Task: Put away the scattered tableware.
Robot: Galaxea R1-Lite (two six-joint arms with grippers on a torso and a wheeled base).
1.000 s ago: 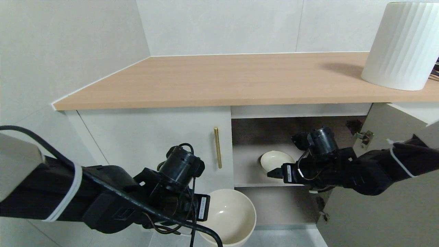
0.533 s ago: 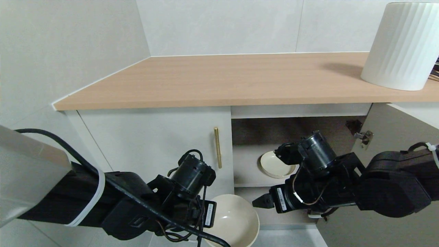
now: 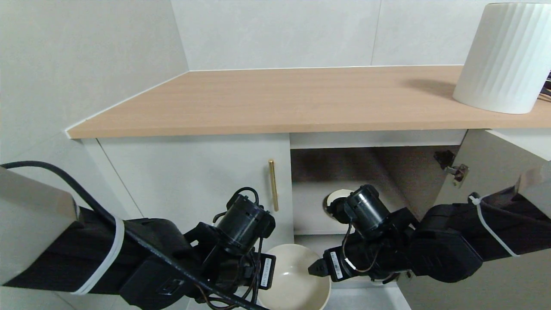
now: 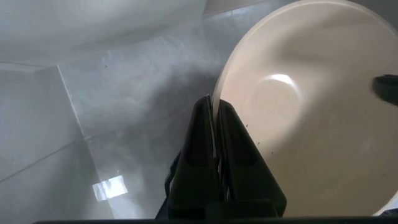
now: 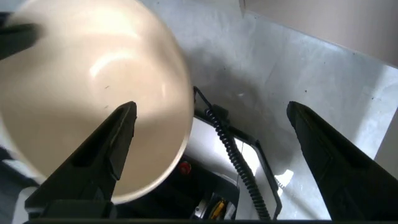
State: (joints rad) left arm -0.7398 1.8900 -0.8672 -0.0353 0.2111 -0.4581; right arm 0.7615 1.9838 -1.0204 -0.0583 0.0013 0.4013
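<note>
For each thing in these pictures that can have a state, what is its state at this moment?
Left cabinet door: closed.
Right cabinet door: open.
Large bowl: held by its rim, opening facing up.
Small dish: resting on the cabinet shelf, partly hidden.
Left gripper: shut on the large bowl's rim.
Right gripper: open, close to the large bowl.
White ribbed container: upright on the countertop.

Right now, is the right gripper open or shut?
Open. The right gripper has its fingers wide apart, gripping nothing; one finger is close by the bowl.
</note>
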